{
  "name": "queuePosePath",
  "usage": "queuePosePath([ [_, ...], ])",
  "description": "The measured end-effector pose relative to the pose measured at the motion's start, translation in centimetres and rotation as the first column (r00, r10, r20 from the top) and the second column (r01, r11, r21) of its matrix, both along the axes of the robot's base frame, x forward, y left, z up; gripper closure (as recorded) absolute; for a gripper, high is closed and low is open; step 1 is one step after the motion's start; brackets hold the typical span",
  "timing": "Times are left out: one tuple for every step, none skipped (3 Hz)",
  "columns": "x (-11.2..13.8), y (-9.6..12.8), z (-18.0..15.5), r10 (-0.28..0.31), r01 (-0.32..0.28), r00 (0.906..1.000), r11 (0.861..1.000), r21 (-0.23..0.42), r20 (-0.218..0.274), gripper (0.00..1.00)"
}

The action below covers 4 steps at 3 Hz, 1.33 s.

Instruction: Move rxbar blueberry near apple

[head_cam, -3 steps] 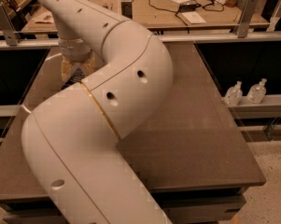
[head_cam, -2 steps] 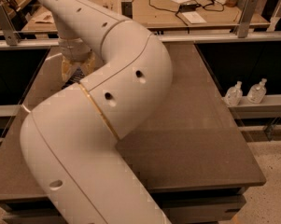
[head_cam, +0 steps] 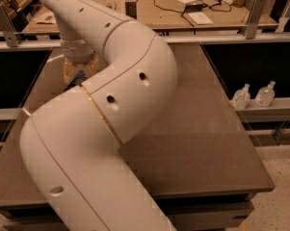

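My gripper (head_cam: 79, 73) hangs low over the far left part of the dark table (head_cam: 207, 129), pointing down at the surface. My large white arm (head_cam: 115, 95) fills the left and middle of the view and covers most of what lies under and around the gripper. The rxbar blueberry is hidden or out of view. The apple is hidden or out of view. A small dark patch shows just below the gripper, and I cannot tell what it is.
A metal rail (head_cam: 221, 38) runs along the table's far edge, with a workbench (head_cam: 183, 8) carrying cables and papers behind it. Two clear bottles (head_cam: 253, 96) stand on a low shelf right of the table.
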<state>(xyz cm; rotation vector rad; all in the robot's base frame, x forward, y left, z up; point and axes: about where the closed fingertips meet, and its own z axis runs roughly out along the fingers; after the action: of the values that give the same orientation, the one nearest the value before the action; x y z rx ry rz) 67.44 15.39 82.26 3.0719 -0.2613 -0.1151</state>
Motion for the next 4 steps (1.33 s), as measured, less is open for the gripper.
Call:
queuePosePath([
  [0.00, -0.05, 0.11, -0.001, 0.001, 1.0000, 1.000, 0.000, 0.001, 1.00],
  [0.00, -0.10, 0.14, -0.002, 0.002, 1.0000, 1.000, -0.001, 0.001, 1.00],
  [0.01, -0.15, 0.21, -0.003, 0.003, 1.0000, 1.000, -0.001, 0.002, 1.00],
  [0.01, -0.15, 0.23, -0.003, 0.003, 1.0000, 1.000, -0.001, 0.002, 1.00],
])
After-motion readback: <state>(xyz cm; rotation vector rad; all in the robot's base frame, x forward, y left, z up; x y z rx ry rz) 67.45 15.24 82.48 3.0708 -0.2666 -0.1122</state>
